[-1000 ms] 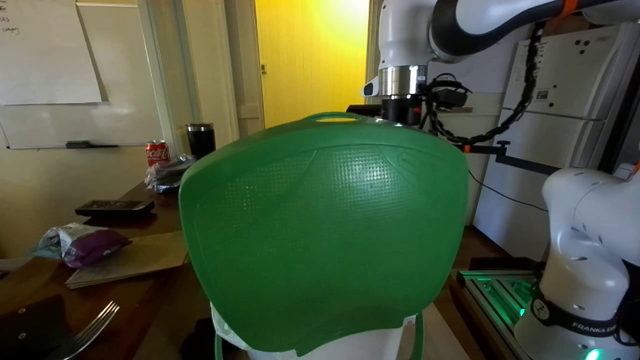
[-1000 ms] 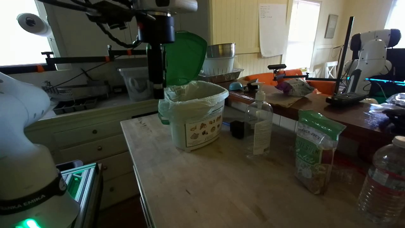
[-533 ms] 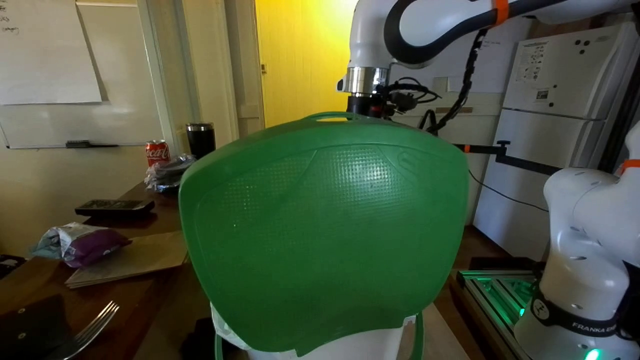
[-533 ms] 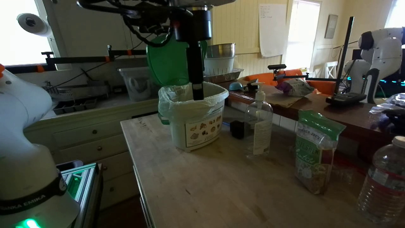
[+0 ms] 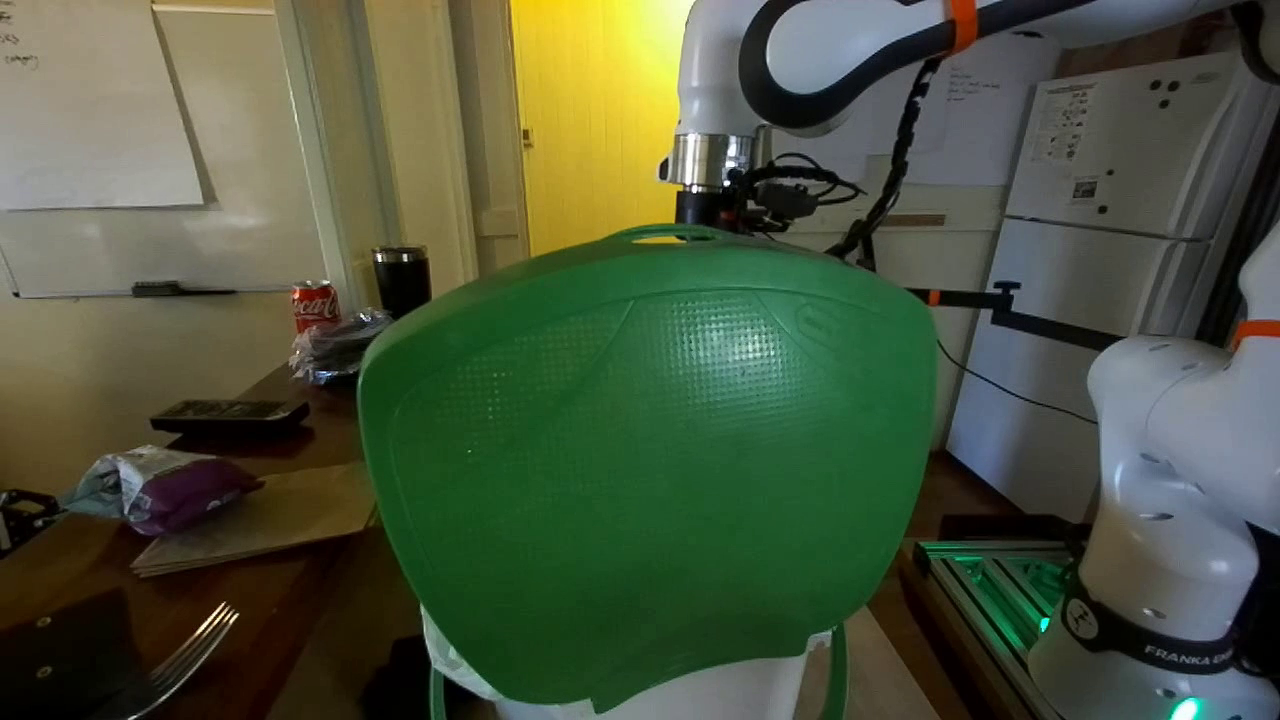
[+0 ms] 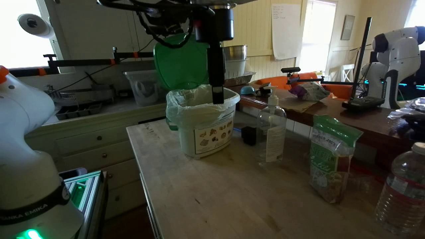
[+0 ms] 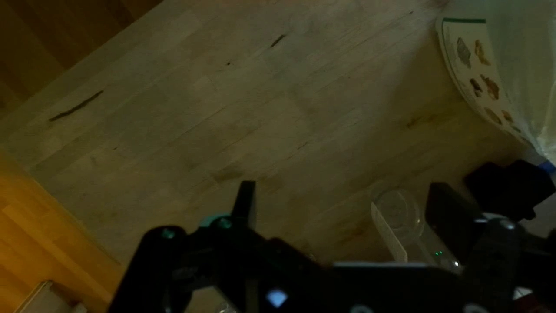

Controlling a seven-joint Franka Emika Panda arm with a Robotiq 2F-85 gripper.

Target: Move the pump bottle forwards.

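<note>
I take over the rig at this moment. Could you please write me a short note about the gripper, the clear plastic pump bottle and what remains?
Gripper: the black two-finger gripper is open and empty, above the pale wooden worktop.
Bottle: the clear plastic pump bottle stands upright, in an exterior view between the rounded pale plastic bin and the green-and-clear food pouch.
Done: no grasp yet.
Left: probably align with the bottle, lower, grip, move it forwards, release.
</note>
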